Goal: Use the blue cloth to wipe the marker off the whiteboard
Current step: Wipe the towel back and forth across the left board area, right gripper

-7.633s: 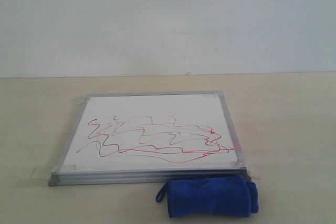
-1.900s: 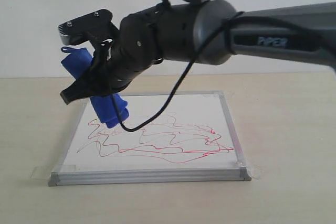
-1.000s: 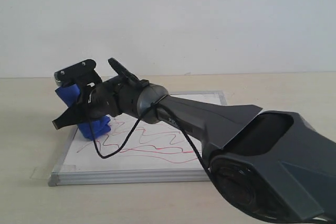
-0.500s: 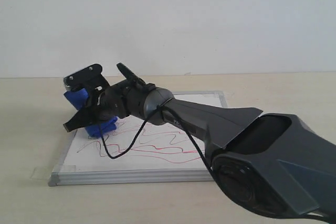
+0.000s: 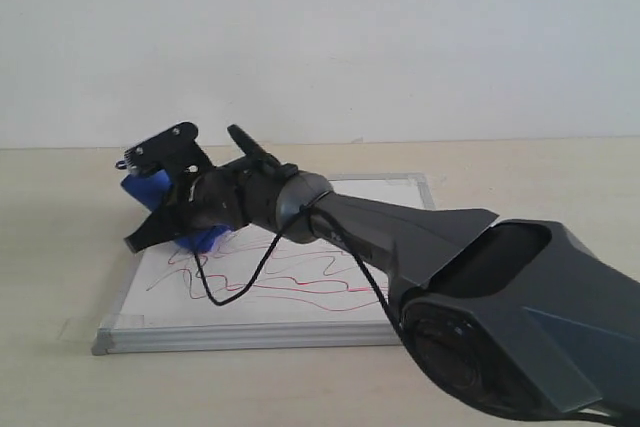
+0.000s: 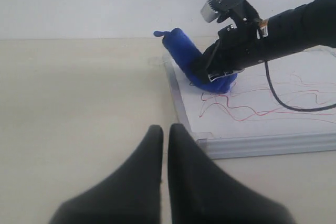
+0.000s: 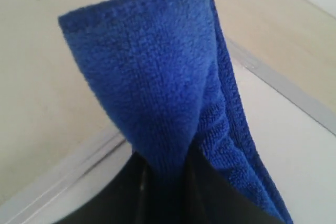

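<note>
The whiteboard (image 5: 400, 197) lies flat on the table, red and dark marker (image 5: 310, 282) scribbled across its middle. My right gripper (image 5: 165, 202) reaches across to the board's far left corner, shut on the blue cloth (image 5: 150, 187), whose lower end rests on the board's surface. The left wrist view shows the blue cloth (image 6: 181, 53) slanting down onto the whiteboard (image 6: 283, 124) beside the marker (image 6: 247, 111) scribbles. Up close, the blue cloth (image 7: 157, 77) fills the right wrist view, pinched between dark jaws. My left gripper (image 6: 164, 129) hovers shut over bare table, short of the board's near left corner.
A tan table (image 5: 60, 247) stretches around the board, with a white wall (image 5: 400, 37) behind it. A black cable (image 5: 235, 282) loops from the right arm over the board. Clear tape tabs (image 5: 75, 327) hold the board's corners.
The right gripper carried the cloth down from above onto the board's far left part, then shifted it slightly toward the far left corner. Scribbles near that corner look partly gone.
</note>
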